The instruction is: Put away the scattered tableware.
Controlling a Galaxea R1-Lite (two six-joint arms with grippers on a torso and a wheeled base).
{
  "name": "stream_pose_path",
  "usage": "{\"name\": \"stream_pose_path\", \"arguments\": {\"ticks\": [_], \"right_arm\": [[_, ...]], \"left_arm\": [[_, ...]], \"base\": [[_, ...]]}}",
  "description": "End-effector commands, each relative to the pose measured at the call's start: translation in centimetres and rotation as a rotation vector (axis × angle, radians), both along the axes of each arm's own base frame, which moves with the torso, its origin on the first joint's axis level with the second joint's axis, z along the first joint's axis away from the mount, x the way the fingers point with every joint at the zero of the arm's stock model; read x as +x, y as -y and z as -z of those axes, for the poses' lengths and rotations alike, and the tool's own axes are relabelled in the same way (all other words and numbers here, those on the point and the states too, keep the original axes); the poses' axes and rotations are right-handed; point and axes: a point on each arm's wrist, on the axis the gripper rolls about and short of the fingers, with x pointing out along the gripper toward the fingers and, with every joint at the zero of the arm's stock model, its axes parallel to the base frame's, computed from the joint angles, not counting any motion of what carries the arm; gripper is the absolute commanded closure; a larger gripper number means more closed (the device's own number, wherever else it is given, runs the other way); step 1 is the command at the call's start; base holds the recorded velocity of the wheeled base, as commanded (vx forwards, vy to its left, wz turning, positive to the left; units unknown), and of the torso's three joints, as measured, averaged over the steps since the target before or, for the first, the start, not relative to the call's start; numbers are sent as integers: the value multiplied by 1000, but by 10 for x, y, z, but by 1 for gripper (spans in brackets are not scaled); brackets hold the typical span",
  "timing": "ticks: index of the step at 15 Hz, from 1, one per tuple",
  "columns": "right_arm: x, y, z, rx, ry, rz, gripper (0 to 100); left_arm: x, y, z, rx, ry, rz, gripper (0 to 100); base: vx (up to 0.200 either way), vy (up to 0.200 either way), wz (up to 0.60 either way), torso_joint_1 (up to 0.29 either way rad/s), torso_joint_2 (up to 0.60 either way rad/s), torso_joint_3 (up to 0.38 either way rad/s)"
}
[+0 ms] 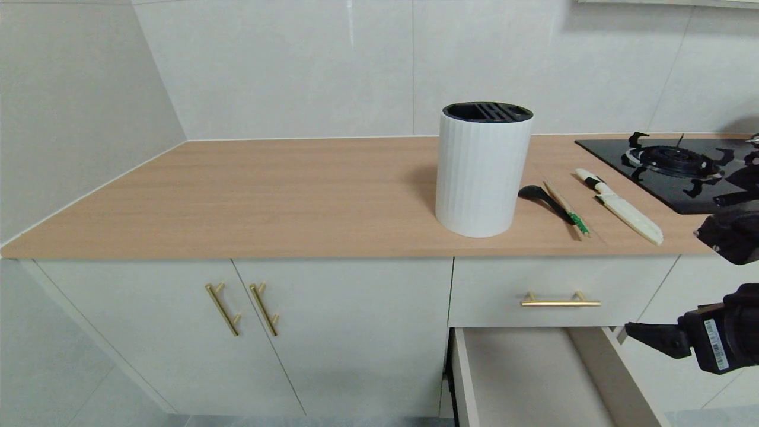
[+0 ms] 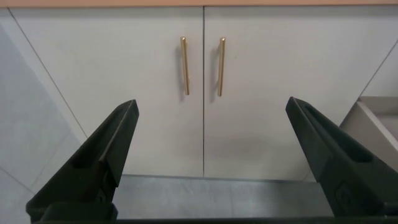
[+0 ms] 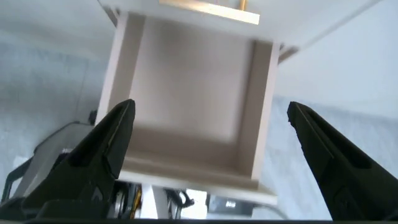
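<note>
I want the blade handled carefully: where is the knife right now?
In the head view, the knife lies flat on the countertop on the robot's right, between the chopsticks and the gas stove.

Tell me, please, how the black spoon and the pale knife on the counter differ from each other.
The black spoon is dark all over; the knife is pale, with a dark band on its handle. The spoon lies next to the white holder; the knife lies nearer the stove. The knife looks longer. Both lie flat on the counter.
</note>
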Motion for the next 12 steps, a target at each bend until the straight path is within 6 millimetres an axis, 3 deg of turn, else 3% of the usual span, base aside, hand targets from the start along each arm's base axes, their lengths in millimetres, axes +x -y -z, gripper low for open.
{"name": "stream_pose_path", "arguments": {"ticks": [1,3,5,7,8,12], "right_arm": [[30,-7,-28,15,74,20,0],[64,-13,-57,21,68,58,0],[93,-21,-69,56,45,97,0],[116,-23,-68,67,26,135,0],[137,-26,-52,74,-29,168,0],[161,-22,-36,62,-68,205,0]], "left_arm": [[0,0,0,-1,0,-2,0],[0,0,0,1,0,0,0],[0,0,0,-1,0,0,0],[0,0,0,-1,0,0,0],[0,0,0,-1,0,-2,0],[0,0,0,-1,0,-2,0]], "base": [[0,0,0,27,-85,-51],[0,0,0,0,0,0],[0,0,0,0,0,0],[0,0,0,0,0,0],[0,0,0,0,0,0],[0,0,0,0,0,0]]}}
